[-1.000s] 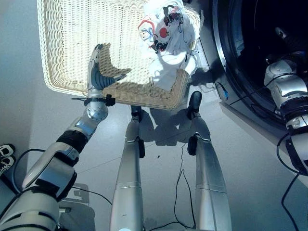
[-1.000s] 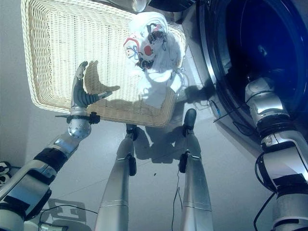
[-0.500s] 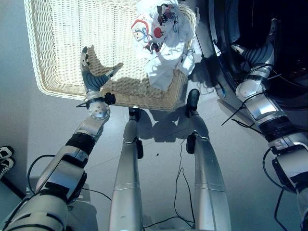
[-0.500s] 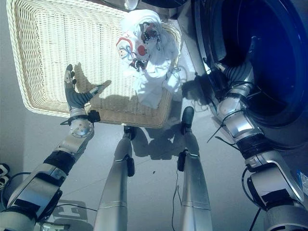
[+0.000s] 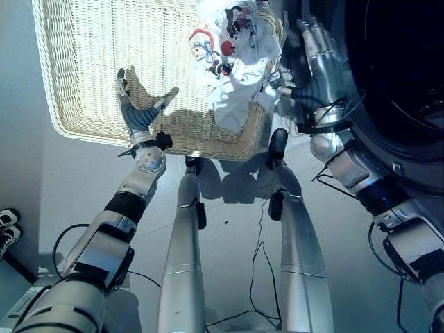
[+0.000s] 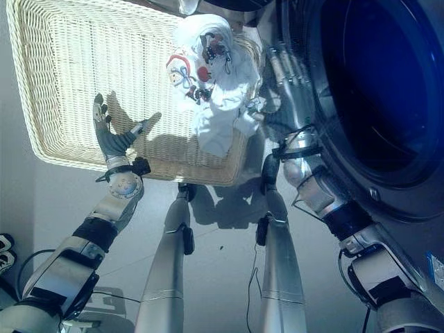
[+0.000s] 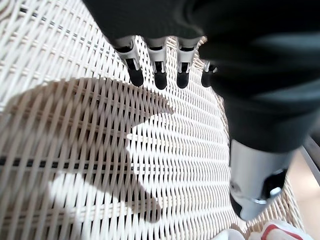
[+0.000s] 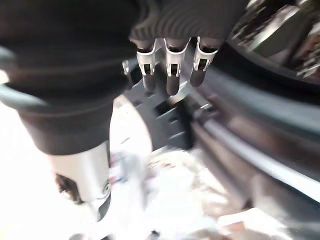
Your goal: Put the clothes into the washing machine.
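While hovering with fingers straight and spread over the wicker laundry basket (image 5: 90,69), left hand (image 5: 136,111) holding nothing, palm facing sideways, thumb pointing toward the clothes. Lying well off to that hand's thumb side: white printed garment (image 5: 236,62), bunched over the basket's rim at the corner nearest the washing machine (image 6: 361,90), partly spilling outside. Reaching in just beside the garment, between it and the machine's dark round opening: right hand (image 6: 288,87), fingers extended and relaxed, gripping nothing, thumb tip close to the cloth's hanging edge; touching or not, cannot tell. Showing in the left wrist view, past the dark fingertips (image 7: 160,80): woven basket floor, with a scrap of the white garment at the frame's corner.
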### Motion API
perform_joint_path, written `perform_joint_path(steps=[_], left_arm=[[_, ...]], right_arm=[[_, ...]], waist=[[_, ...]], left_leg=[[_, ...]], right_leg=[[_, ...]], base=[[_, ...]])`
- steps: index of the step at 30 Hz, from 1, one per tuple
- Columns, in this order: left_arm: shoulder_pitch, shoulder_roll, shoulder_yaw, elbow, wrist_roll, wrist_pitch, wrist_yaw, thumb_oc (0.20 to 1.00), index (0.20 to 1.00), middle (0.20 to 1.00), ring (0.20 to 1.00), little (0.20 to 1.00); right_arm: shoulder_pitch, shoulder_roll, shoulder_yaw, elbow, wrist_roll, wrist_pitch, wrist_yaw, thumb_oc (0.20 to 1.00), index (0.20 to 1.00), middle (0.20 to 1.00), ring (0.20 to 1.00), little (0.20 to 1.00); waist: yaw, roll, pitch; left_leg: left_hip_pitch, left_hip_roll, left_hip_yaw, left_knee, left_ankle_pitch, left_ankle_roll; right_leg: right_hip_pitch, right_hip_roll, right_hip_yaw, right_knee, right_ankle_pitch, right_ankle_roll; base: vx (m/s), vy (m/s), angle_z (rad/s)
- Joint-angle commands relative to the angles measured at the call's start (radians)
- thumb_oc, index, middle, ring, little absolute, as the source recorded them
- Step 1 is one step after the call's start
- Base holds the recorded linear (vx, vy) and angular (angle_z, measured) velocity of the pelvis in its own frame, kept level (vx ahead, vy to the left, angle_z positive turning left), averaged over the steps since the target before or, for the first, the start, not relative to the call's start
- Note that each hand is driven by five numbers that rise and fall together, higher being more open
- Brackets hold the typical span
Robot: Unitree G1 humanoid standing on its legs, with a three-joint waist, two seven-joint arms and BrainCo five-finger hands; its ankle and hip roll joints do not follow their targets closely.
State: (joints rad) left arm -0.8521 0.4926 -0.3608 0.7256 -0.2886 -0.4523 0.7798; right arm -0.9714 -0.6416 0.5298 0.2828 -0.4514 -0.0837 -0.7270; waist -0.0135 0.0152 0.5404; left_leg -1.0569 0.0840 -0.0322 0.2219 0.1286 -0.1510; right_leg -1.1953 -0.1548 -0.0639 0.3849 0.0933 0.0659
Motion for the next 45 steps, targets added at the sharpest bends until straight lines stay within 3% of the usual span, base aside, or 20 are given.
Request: perform_joint_path(steps=[1,8,13,21,28,38,43,44,45], left_arm=[[-0.042,-0.021,0.064,0.012,0.027,-0.022,-0.003,1.000,1.000,1.000,1.000,1.000],[-0.071,-0.028,0.054,0.035,0.015,-0.013,-0.027,1.000,1.000,1.000,1.000,1.000],[-0.102,-0.028,0.034,0.052,0.010,-0.006,-0.045,1.000,1.000,1.000,1.000,1.000],[-0.148,-0.022,-0.003,0.067,-0.010,0.007,-0.064,1.000,1.000,1.000,1.000,1.000],[-0.179,-0.022,-0.037,0.082,-0.025,0.011,-0.059,1.000,1.000,1.000,1.000,1.000],[-0.202,-0.020,-0.065,0.091,-0.045,0.011,-0.058,1.000,1.000,1.000,1.000,1.000],[-0.203,-0.027,-0.068,0.097,-0.048,0.000,-0.056,1.000,1.000,1.000,1.000,1.000],[-0.202,-0.029,-0.069,0.098,-0.048,-0.003,-0.055,1.000,1.000,1.000,1.000,1.000],[-0.199,-0.033,-0.068,0.099,-0.046,-0.008,-0.053,1.000,1.000,1.000,1.000,1.000]], right_arm=[[-0.072,0.011,0.090,-0.038,-0.062,-0.036,0.003,1.000,1.000,1.000,1.000,1.000],[-0.176,0.053,0.173,0.016,-0.064,0.026,0.022,1.000,1.000,1.000,1.000,1.000],[-0.267,0.075,0.258,0.095,-0.037,0.123,0.091,1.000,1.000,1.000,1.000,1.000],[-0.368,0.094,0.382,0.283,0.035,0.315,0.275,1.000,1.000,1.000,1.000,1.000],[-0.413,0.110,0.453,0.425,0.002,0.401,0.399,1.000,1.000,1.000,1.000,1.000],[-0.454,0.090,0.511,0.569,-0.228,0.468,0.526,1.000,1.000,1.000,1.000,1.000],[-0.460,0.083,0.515,0.643,-0.317,0.451,0.535,1.000,1.000,1.000,1.000,1.000],[-0.457,0.083,0.514,0.654,-0.325,0.440,0.527,0.702,0.702,0.702,0.702,0.702],[-0.455,0.085,0.511,0.670,-0.338,0.432,0.528,0.200,0.200,0.200,0.200,0.200]], waist=[[0.017,0.024,-0.020],[0.037,0.032,-0.020],[0.057,0.034,-0.020],[0.082,0.036,-0.020],[0.095,0.041,-0.020],[0.098,0.045,-0.020],[0.099,0.047,-0.020],[0.098,0.048,-0.020],[0.098,0.049,-0.020]], left_leg=[[-0.015,-0.116,0.039,0.065,-0.032,0.087],[-0.013,-0.124,0.031,0.070,-0.030,0.085],[-0.017,-0.129,0.023,0.075,-0.025,0.084],[-0.027,-0.135,0.011,0.077,-0.018,0.081],[-0.024,-0.136,0.005,0.067,-0.010,0.081],[-0.028,-0.138,0.001,0.065,-0.004,0.084],[-0.033,-0.139,-0.002,0.063,-0.001,0.086],[-0.033,-0.140,-0.002,0.062,-0.001,0.087],[-0.033,-0.141,-0.002,0.062,0.000,0.087]], right_leg=[[0.055,0.080,-0.091,-0.017,0.007,0.061],[0.058,0.075,-0.098,-0.016,0.007,0.059],[0.057,0.068,-0.109,-0.010,0.012,0.058],[0.050,0.056,-0.129,-0.007,0.023,0.059],[0.051,0.047,-0.142,-0.010,0.033,0.060],[0.047,0.046,-0.144,-0.013,0.045,0.064],[0.043,0.046,-0.143,-0.018,0.052,0.065],[0.042,0.048,-0.142,-0.018,0.053,0.065],[0.041,0.049,-0.140,-0.020,0.055,0.064]], base=[[0.01,-0.031,0.00],[0.00,-0.002,0.01],[0.01,-0.023,0.04],[0.00,-0.016,0.03],[0.00,-0.007,0.02],[0.00,-0.001,0.01],[0.00,-0.001,0.01],[0.00,0.000,0.00],[0.01,0.014,0.03]])
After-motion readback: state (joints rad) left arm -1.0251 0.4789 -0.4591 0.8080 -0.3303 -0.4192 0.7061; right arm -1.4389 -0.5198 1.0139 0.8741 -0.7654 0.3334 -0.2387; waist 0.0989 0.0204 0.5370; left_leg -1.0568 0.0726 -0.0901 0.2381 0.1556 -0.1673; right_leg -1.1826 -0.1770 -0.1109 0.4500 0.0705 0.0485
